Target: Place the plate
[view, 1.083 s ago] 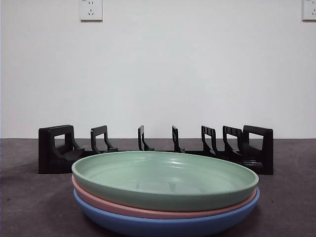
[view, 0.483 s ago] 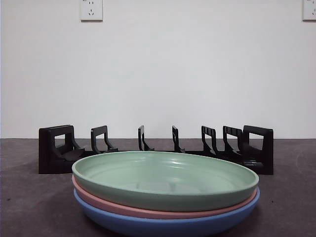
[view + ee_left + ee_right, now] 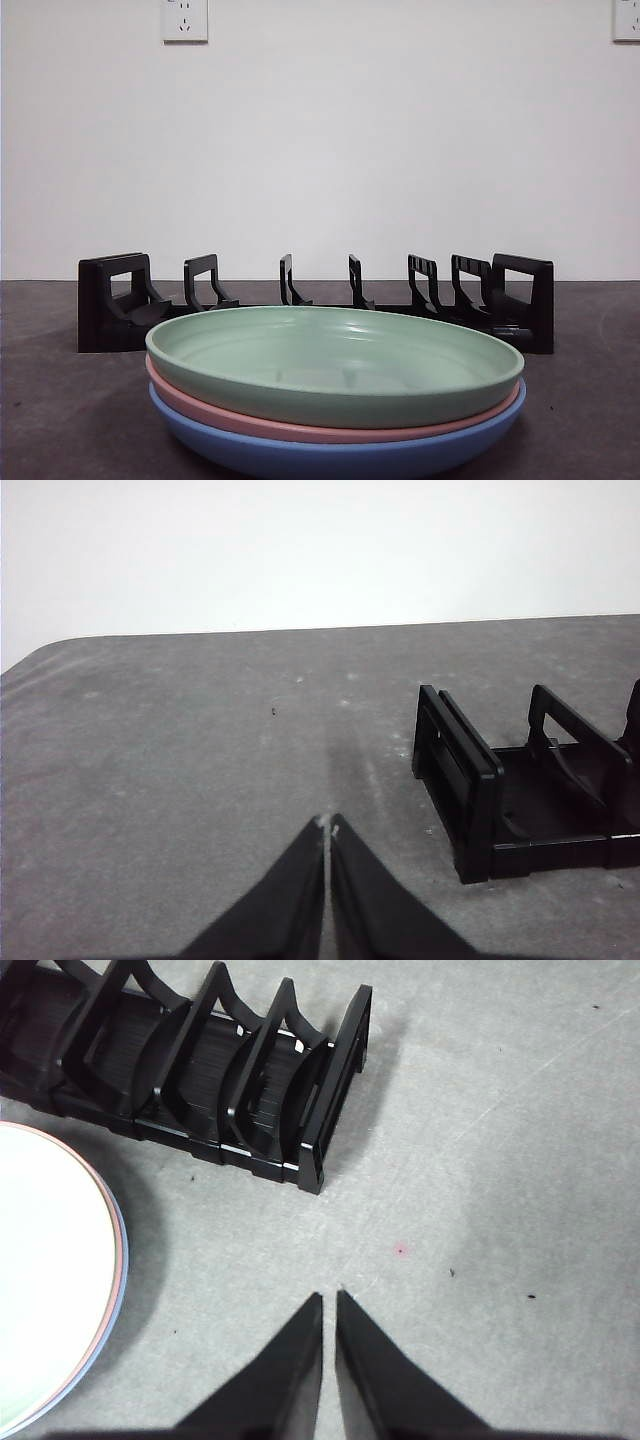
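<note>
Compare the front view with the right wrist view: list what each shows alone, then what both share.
Only the front view: the wall outlets, and the stack's colours from the side, green plate on pink plate on blue plate. Only the right wrist view: the right end effector, jaws nearly together, above bare table. Both: the empty black rack beyond the plate stack.

The left gripper [image 3: 328, 826] is held with fingers pressed together; the right gripper [image 3: 329, 1297] is likewise nearly closed.
</note>
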